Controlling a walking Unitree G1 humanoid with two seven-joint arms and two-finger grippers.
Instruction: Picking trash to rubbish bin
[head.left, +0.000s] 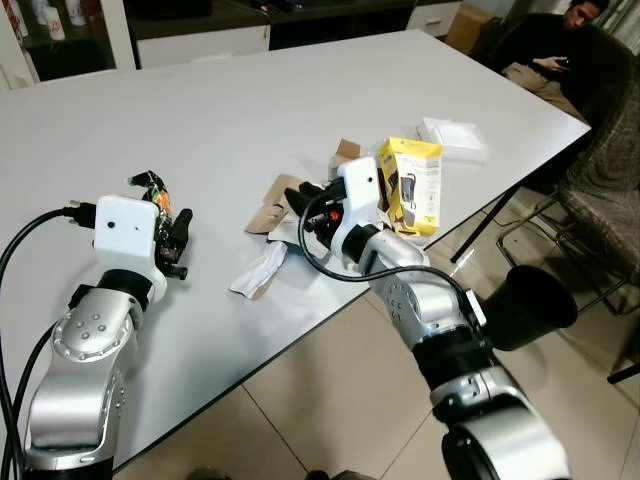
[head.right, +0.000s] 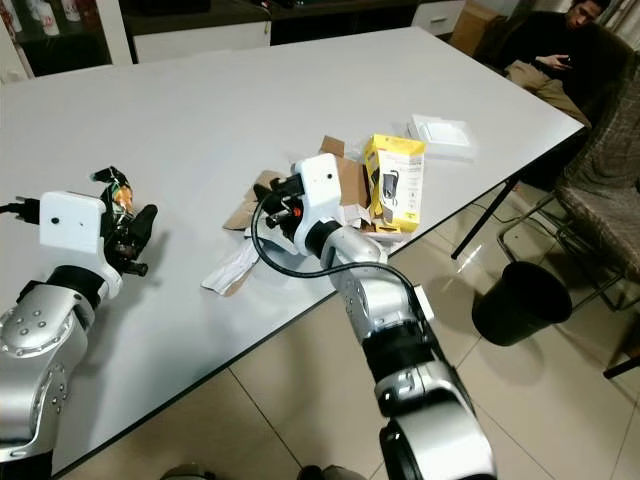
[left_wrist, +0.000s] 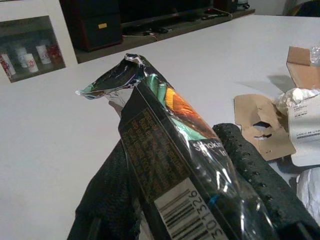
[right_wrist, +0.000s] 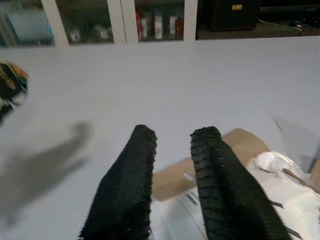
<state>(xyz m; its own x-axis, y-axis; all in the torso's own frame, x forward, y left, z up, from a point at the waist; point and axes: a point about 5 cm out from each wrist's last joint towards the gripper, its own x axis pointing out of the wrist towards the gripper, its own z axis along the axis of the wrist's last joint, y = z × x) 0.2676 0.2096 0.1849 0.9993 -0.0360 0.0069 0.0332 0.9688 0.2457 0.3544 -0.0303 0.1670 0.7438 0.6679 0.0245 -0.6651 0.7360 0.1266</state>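
A crinkled foil snack wrapper (left_wrist: 170, 165) is clamped between the two black fingers (left_wrist: 260, 175) of the left gripper (head.left: 172, 237), held above the white table (head.left: 200, 110) near its front edge. The wrapper is dark and glossy, with green and orange bands, a torn silvery end, and a panel of fine gold print too small to be read. A white barcode patch is seen with digits reading "301326"; white lettering beginning "smok" is partly legible beside it.

The right gripper (right_wrist: 172, 150) is poised low over the trash pile, fingers a narrow gap apart with nothing between them. Beneath it lie a flat torn brown cardboard piece (right_wrist: 200, 170) and a white crumpled wrapper (right_wrist: 295, 195) with small unreadable print.

In the pile a yellow box (head.left: 414, 183) with a dark product picture is noted; its text cannot be read. A crumpled white tissue (head.left: 259, 271) lies at the table's front edge, and a white flat packet (head.left: 453, 138) towards the far corner. A black rubbish bin (head.right: 521, 301) stands on the tiled floor beside the table. A person sits in the far corner.
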